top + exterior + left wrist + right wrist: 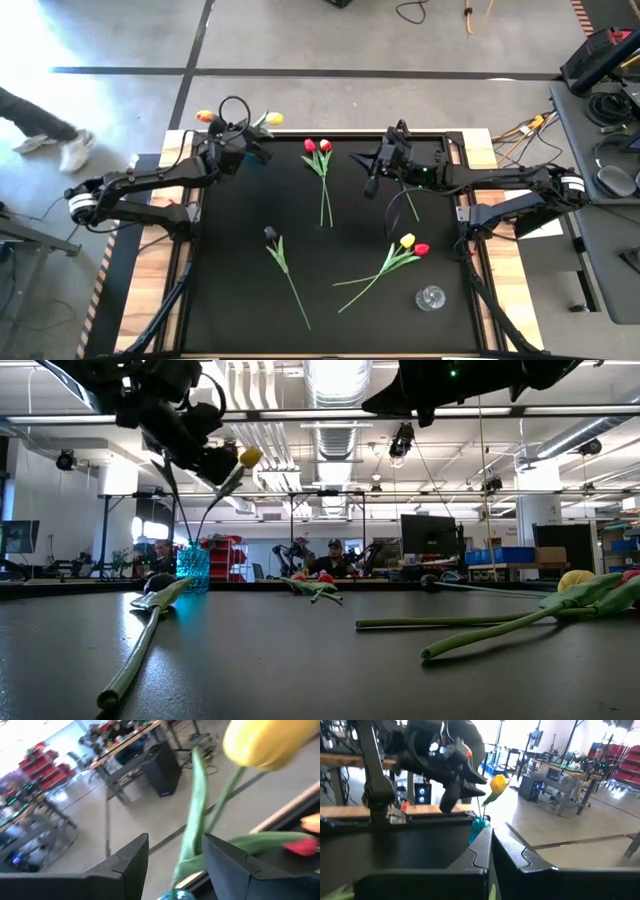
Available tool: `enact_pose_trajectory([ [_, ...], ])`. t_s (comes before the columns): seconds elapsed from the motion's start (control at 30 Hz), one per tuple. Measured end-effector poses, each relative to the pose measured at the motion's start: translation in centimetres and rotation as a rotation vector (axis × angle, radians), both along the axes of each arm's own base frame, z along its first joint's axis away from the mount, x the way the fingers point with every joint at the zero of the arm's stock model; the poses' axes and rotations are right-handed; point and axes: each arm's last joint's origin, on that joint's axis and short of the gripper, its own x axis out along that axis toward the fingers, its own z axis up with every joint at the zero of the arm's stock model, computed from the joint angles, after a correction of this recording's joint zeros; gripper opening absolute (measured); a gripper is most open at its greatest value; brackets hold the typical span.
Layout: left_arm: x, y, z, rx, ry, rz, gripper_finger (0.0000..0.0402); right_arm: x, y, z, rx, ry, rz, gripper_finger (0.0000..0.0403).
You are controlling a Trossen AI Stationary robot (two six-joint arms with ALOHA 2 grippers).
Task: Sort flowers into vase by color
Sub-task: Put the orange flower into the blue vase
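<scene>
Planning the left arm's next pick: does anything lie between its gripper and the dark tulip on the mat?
Nothing visible does. The left gripper is open around the yellow tulip at the vase; bare mat separates it from the dark tulip.

Daylight is washing the floor point(110, 40) pale at the upper left of the high view, while the black table point(330, 240) is staying evenly lit, with faint shadows. In the low view, ceiling lights point(340, 380) are glaring at top centre and the near table edge is blurring. The left wrist view is smearing heavily; the yellow flower point(265, 742) is showing soft. Windows are overexposing the right wrist view's upper middle.
</scene>
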Motion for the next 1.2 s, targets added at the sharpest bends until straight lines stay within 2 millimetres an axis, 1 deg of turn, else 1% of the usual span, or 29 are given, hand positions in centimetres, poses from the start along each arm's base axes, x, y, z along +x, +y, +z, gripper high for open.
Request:
enact_pose_trajectory([
  [0.23, 0.3, -2.4, -0.2, 0.018, -0.026, -0.157, 0.017, -0.1, 0.0, -0.4, 0.004, 0.045, 0.0, 0.0009],
  [0.37, 0.1, -4.0, -0.8, -0.005, -0.044, -0.302, 0.017, -0.1, 0.0, -0.5, 0.015, 0.055, -0.001, 0.0009],
  [0.47, -0.2, -5.4, -1.5, -0.036, -0.063, -0.427, 0.017, -0.2, 0.0, -0.8, 0.041, 0.083, -0.003, 0.0009],
  [0.67, -1.2, -8.5, -3.8, -0.123, -0.093, -0.706, 0.0166, -0.3, 0.4, -2.0, 0.118, 0.182, 0.0, 0.0009],
  [0.77, -1.8, -9.9, -5.0, -0.134, -0.105, -0.785, 0.0161, 0.0, 0.8, -2.5, 0.145, 0.202, 0.008, 0.0009],
  [0.87, -2.5, -10.9, -5.8, -0.116, -0.152, -0.843, 0.0157, 0.7, 1.1, -3.5, 0.153, 0.239, 0.018, 0.0009],
  [1.0, -3.4, -11.7, -6.7, -0.073, -0.213, -0.903, 0.0148, 2.0, 1.5, -5.5, 0.16, 0.298, 0.015, 0.0017],
  [1.07, -3.9, -11.8, -7.0, -0.058, -0.256, -0.943, 0.0142, 3.0, 1.5, -6.7, 0.165, 0.316, 0.019, 0.0028],
  [1.13, -4.3, -11.9, -7.4, -0.084, -0.277, -0.995, 0.0134, 3.9, 1.4, -7.9, 0.186, 0.314, 0.012, 0.0044],
  [1.2, -4.7, -12.1, -7.6, -0.122, -0.32, -1.03, 0.0123, 4.9, 1.0, -8.9, 0.234, 0.283, -0.055, 0.0065],
])
